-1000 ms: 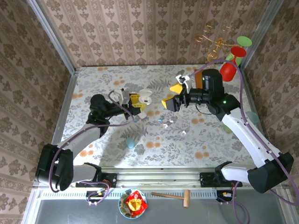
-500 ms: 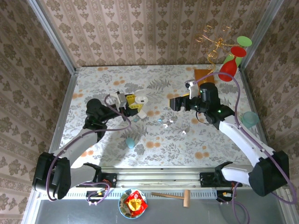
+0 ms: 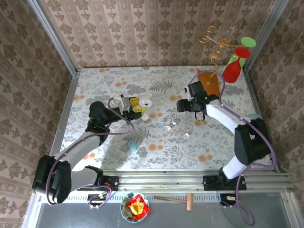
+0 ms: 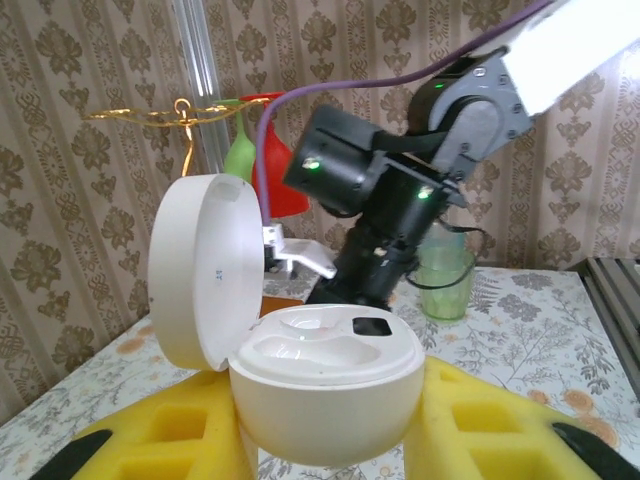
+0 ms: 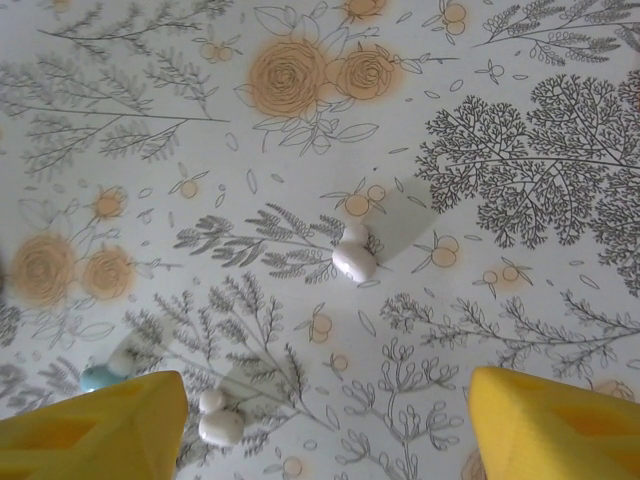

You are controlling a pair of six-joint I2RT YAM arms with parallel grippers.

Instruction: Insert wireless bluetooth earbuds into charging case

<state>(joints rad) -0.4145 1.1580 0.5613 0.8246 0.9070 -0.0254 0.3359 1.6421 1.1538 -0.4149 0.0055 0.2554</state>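
Observation:
A white charging case [image 4: 325, 395] with its lid [image 4: 205, 270] swung open sits between the yellow fingers [image 4: 480, 420] of my left gripper [image 4: 325, 440], which is shut on it. From above, the case [image 3: 145, 100] is held left of the table's centre. My right gripper [image 5: 325, 430] hangs open over the flowered table, nothing between its yellow fingertips [image 5: 555, 425]. Below it lie a white earbud [image 5: 353, 258], a second white earbud [image 5: 218, 420] and a pale blue earbud [image 5: 100, 377]. In the top view the right gripper [image 3: 183, 105] is above and right of the earbuds [image 3: 169, 124].
A light blue case [image 3: 132, 145] lies on the table near the left arm. A green cup [image 3: 254, 121] stands at the right edge, an orange sheet [image 3: 209, 83] and red and green cones [image 3: 232, 71] at the back right. Walls close in on three sides.
My right arm folded back toward the right and its wrist turned down over the earbuds; its jaws narrowed a little. The left gripper keeps the open case, shifted slightly.

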